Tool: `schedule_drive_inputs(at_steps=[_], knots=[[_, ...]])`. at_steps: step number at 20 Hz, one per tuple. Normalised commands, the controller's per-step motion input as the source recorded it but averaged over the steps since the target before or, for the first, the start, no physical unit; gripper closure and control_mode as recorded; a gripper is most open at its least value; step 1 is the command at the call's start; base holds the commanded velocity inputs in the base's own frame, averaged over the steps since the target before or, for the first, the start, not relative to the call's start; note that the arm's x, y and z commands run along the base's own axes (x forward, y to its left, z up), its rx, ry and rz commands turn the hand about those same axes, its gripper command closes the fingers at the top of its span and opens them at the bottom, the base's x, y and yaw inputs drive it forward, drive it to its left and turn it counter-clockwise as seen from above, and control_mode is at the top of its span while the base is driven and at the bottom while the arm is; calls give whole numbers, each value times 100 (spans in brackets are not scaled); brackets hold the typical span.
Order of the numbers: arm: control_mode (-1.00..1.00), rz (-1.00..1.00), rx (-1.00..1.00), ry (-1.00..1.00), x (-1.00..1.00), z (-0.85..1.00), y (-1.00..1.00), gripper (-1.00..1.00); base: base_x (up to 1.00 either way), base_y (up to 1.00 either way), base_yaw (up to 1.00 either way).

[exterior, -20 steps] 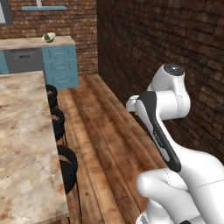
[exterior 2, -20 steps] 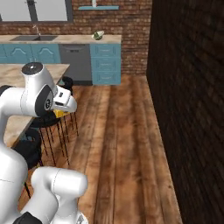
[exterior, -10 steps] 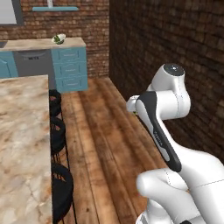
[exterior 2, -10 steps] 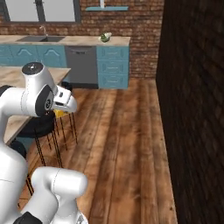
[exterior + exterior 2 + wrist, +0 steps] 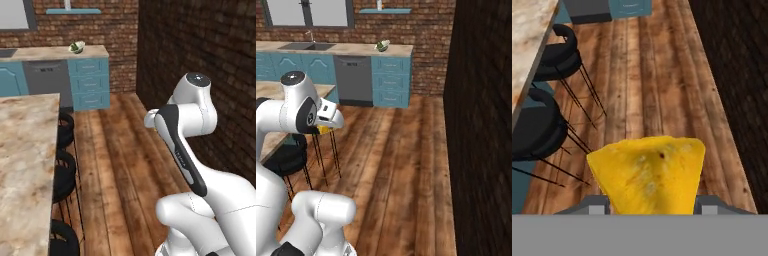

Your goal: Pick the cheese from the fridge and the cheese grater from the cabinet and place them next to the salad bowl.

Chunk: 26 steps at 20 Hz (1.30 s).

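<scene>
The tool (image 5: 649,207) pinches the cheese (image 5: 648,175), but the salad bowl (image 5: 382,46) is far, and the cheese grater (image 5: 379,4) waits.

Colours you see here

Your cheese (image 5: 648,175) is yellow-orange with faint pale and dark specks. You have a cream-white bowl (image 5: 76,47) of green salad, a teal shelf (image 5: 386,10), teal cupboards (image 5: 88,83), a grey dishwasher (image 5: 354,80), black stools (image 5: 547,125), a beige-and-rust marbled counter (image 5: 22,165), warm brown plank floor (image 5: 401,165) and dark red-brown brick (image 5: 200,45).
</scene>
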Motion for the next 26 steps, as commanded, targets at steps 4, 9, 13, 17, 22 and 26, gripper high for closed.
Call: schedule_drive_inputs(at_steps=[4, 9, 13, 17, 22, 26], knots=[[100, 0, 0, 0, 0, 0, 0, 100, 74, -34, 15], [100, 0, 0, 0, 0, 0, 0, 100, 70, -38, 10], [100, 0, 0, 0, 0, 0, 0, 100, 71, -36, 0], [100, 0, 0, 0, 0, 0, 0, 100, 74, -35, 0], [100, 0, 0, 0, 0, 0, 0, 100, 73, -34, 0], [100, 0, 0, 0, 0, 0, 0, 100, 78, -26, 2]])
